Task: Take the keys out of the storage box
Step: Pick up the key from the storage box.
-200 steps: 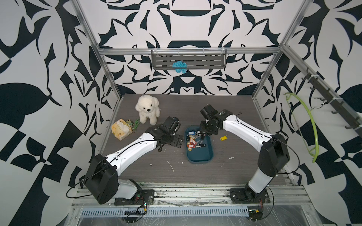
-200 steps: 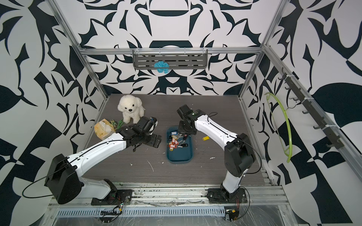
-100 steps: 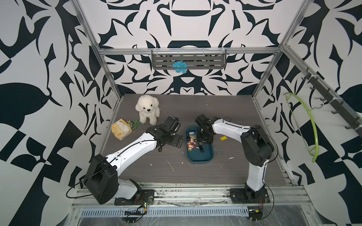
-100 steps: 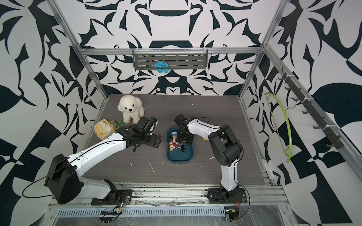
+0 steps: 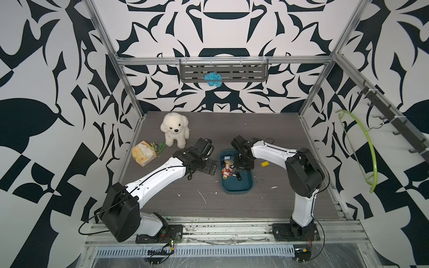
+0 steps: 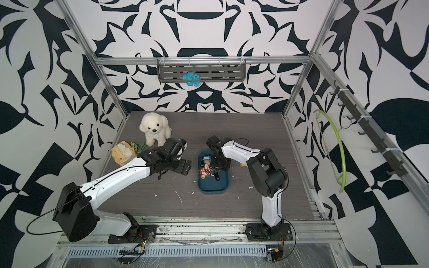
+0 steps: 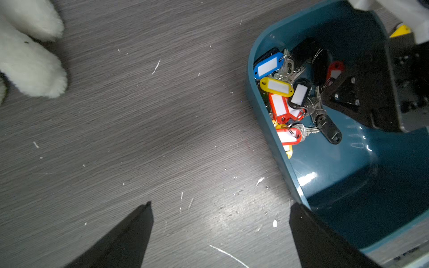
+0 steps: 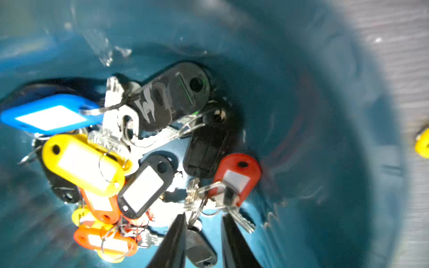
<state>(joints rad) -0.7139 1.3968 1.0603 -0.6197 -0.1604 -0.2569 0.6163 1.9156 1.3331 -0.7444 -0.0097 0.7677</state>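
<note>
**A:** What has changed at the right gripper (image 8: pixel 203 217)?

**B:** Within the last second it has been brought down into the storage box (image 5: pixel 236 185). The arm, stretched out before, is now folded at the elbow. The jaws are seen a little apart, low over the pile, with a black fob (image 8: pixel 199 248) between them. Whether anything is pinched cannot be told.

**A:** And where are the keys (image 7: pixel 287 97) found?

**B:** Nearly all are still heaped in the far half of the box, with tags and rings tangled. None is seen lifted. One yellow-tagged key (image 5: pixel 264 164) is found on the table (image 5: pixel 209 130) just beside the box, on the right arm's side, as it was a second ago.

**A:** What is meant by that for the task?

**B:** A fresh pick is judged to be under way, with most of the work left. Since the rings are interlocked, several keys may be dragged up together.

**A:** And the left gripper (image 7: pixel 220 218)?

**B:** It has been left unmoved, spread wide over the table beside the box wall, with nothing held.
</note>
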